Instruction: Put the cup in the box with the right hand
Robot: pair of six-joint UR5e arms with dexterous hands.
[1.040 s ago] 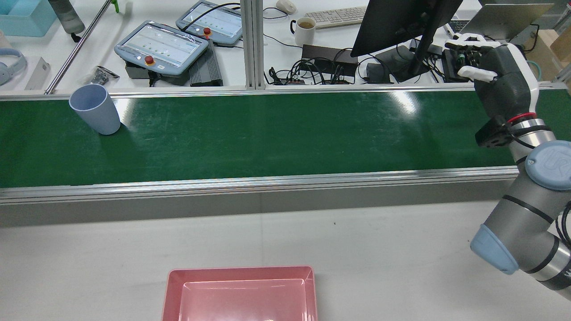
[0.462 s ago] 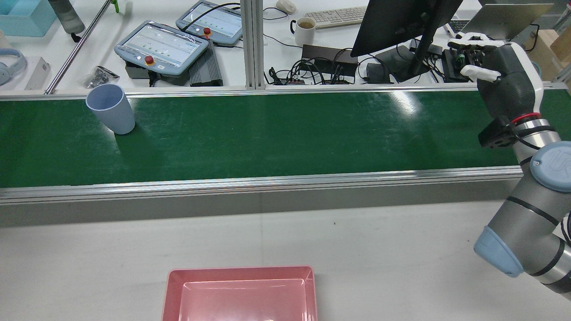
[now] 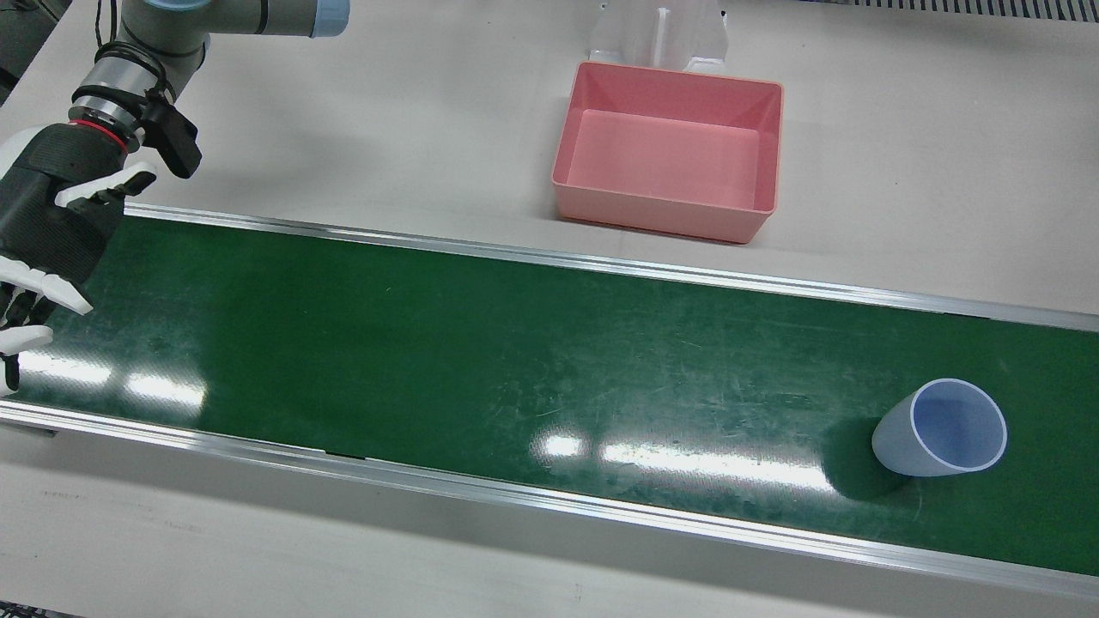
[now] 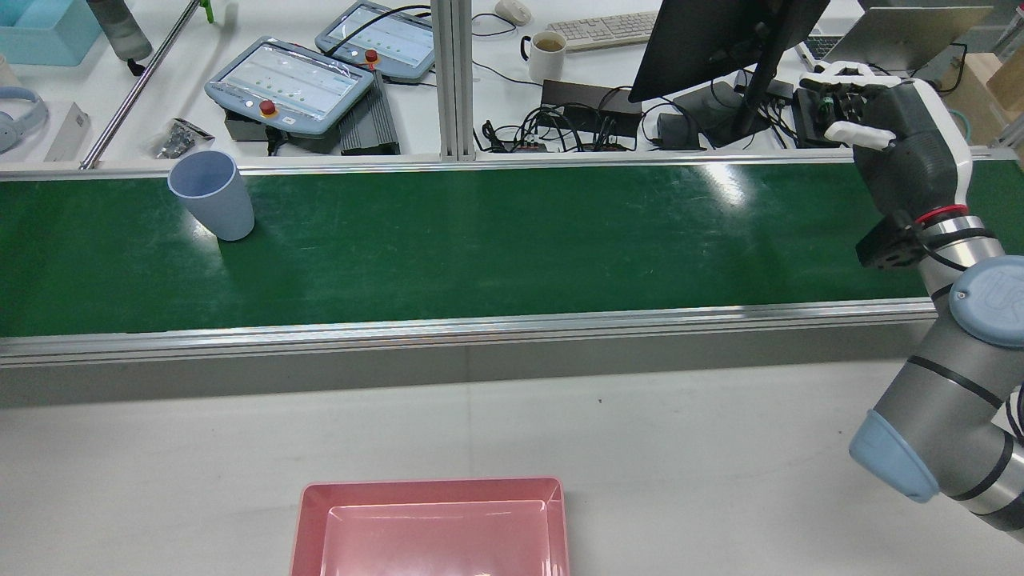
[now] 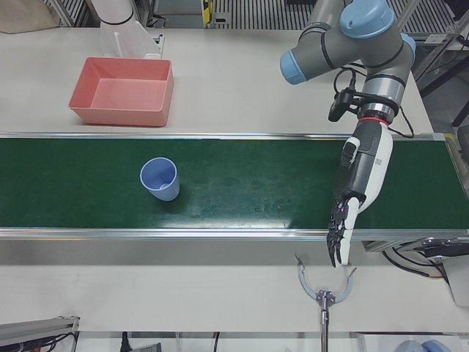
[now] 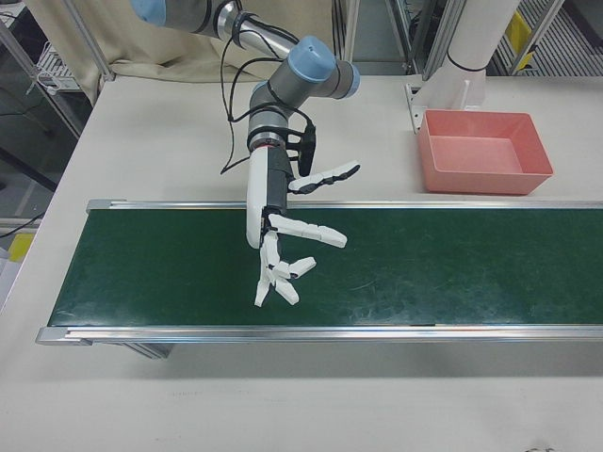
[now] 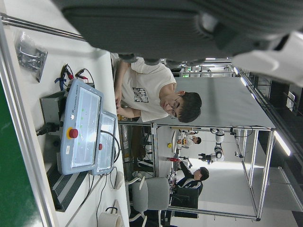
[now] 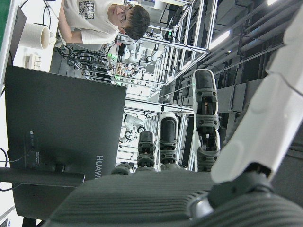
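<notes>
Seen from behind the robot, an empty pink box [image 4: 432, 483] sits nearest, on the white table [image 4: 680, 432], midway between the arms. Beyond it a green conveyor belt [image 4: 512, 240] runs from side to side. A pale blue cup [image 4: 212, 194] stands upright on the belt about midway between its rails, on the robot's left half and well apart from the box. The right hand [image 4: 904, 144] hangs over the belt's far right end, fingers spread wide and holding nothing. The left hand [image 5: 357, 180] hangs above the belt, well beyond the cup, its fingers stretched out straight and holding nothing. Past the belt is a desk with two teach pendants [image 4: 292, 82], a mug [image 4: 548, 53] and a dark monitor [image 4: 720, 40].
</notes>
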